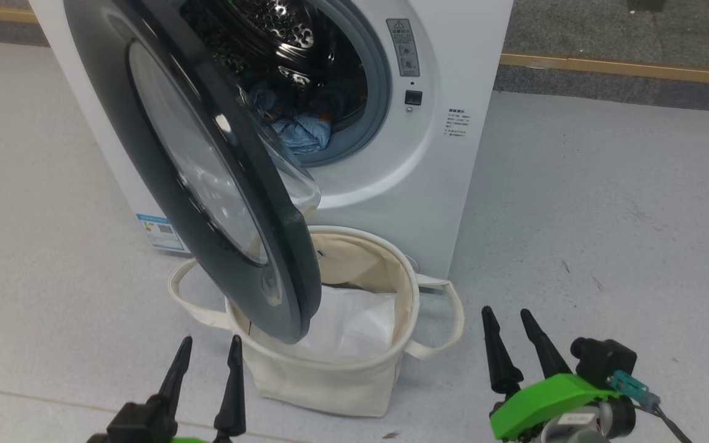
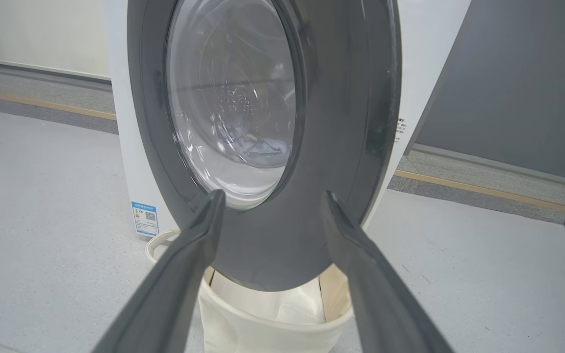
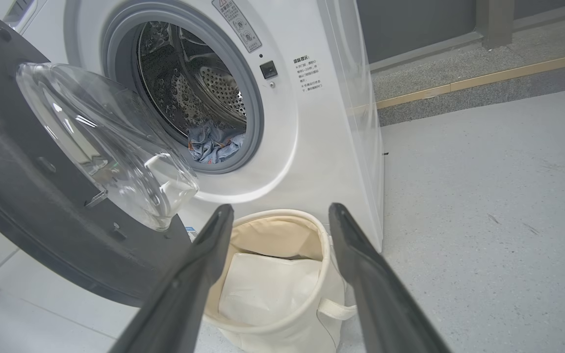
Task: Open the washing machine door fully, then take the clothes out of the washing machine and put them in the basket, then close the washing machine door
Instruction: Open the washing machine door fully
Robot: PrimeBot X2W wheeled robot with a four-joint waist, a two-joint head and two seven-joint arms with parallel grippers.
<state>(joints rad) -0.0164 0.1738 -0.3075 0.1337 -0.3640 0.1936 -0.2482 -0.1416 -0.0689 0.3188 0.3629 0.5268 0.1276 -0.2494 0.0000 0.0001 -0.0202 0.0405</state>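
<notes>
One white washing machine [image 1: 453,154] stands on the grey floor [image 1: 607,215], ahead of both tools and well apart from them. Its door [image 1: 114,123], a black ring around a clear domed window, hangs swung partly out from the machine's left side. The door faces the left tool squarely; in the left wrist view its lower ring lies just beyond that tool's fingertips, near them but apart. From the right tool, the door's inner face and glass dome appear ahead and to the left. The cream basket [image 1: 330,381] sits on the floor close before the machine, ahead of and between the two tools and nearer the left tool; the door's lower edge overhangs its rim. In the right wrist view the basket's mouth lies between that tool's fingers, beyond their tips. A flat white packet [image 1: 354,326] lies inside the basket. The clothes [image 1: 302,132], light blue with orange patches, rest low in the drum [image 1: 280,24] behind the grey seal [image 1: 379,92], ahead of and above the right tool and well apart from it. A small blue label [image 1: 160,231] marks the machine's lower corner, ahead and to the left of the left tool. The left tool [image 1: 211,341] is spread wide and holds nothing. The right tool [image 1: 505,311] likewise stands with fingers parted, empty.
</notes>
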